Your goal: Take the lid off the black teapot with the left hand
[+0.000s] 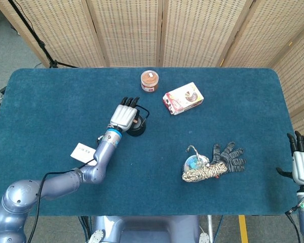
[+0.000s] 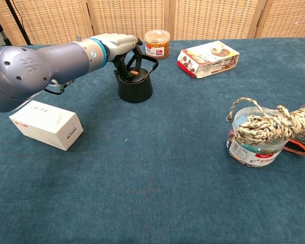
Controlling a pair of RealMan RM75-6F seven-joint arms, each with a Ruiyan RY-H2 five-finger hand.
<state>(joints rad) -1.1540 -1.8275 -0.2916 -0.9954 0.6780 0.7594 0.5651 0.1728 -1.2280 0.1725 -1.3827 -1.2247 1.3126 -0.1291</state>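
Left hand over black teapot, mid-table near back, fingers curled down around lid w/ orange knob; firm grasp or not, can't tell. Lid on pot, handle upright behind fingers. Right hand at table's right edge, fingers spread, holding nothing (head view only). White box front-left. Jar & snack box behind pot. Rope-wrapped tub far right.

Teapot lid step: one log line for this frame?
step: reach lid | left hand: over black teapot, fingers around lid knob, grip unclear | lid: on pot | right hand: idle at table edge, open
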